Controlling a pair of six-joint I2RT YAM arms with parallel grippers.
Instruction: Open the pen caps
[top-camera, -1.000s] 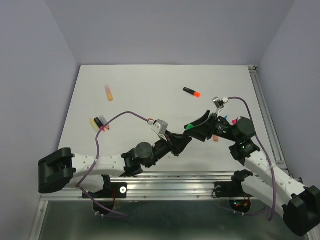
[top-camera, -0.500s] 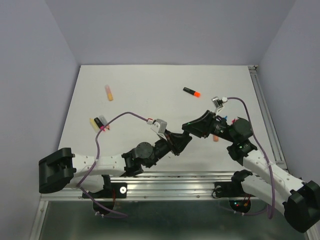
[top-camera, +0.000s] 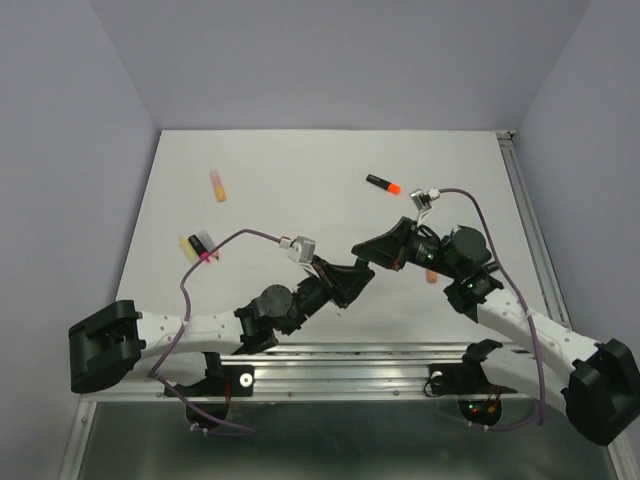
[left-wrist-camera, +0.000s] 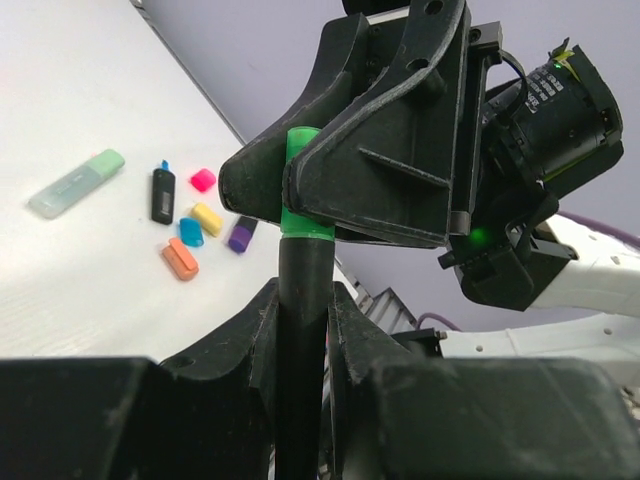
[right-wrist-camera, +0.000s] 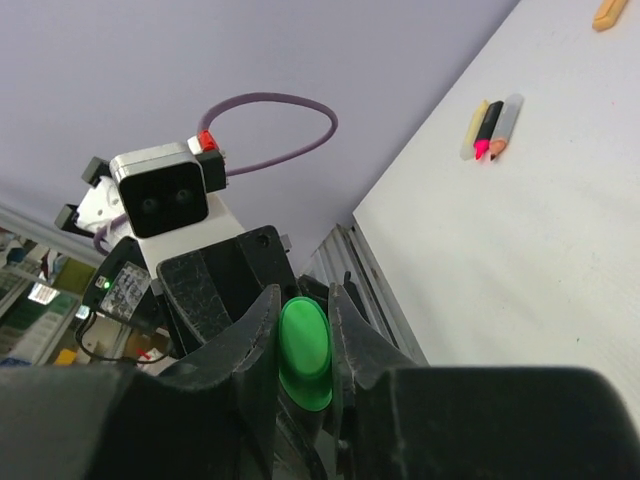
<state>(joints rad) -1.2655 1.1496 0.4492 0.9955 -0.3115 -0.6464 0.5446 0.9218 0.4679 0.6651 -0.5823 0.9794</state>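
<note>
A black-barrelled highlighter (left-wrist-camera: 303, 330) with a green pen cap (left-wrist-camera: 300, 150) is held in the air between my two arms. My left gripper (left-wrist-camera: 303, 295) is shut on the black barrel, which stands upright between its fingers. My right gripper (right-wrist-camera: 303, 300) is shut on the green cap (right-wrist-camera: 303, 350), its fingers pressed on both sides. In the top view the left gripper (top-camera: 348, 274) and right gripper (top-camera: 366, 250) meet tip to tip above the table's near middle. The cap sits on the barrel.
A black pen with an orange cap (top-camera: 383, 184) lies at the back, a pastel orange pen (top-camera: 217, 185) at back left, and three pens (top-camera: 196, 245) at the left. Loose caps (left-wrist-camera: 207, 218), a pale green highlighter (left-wrist-camera: 77, 183) and an uncapped black barrel (left-wrist-camera: 163, 192) lie at the right.
My right gripper moved left onto the green cap and closed on it. Both arms shifted slightly left and toward the back; the left gripper kept its hold on the barrel.
</note>
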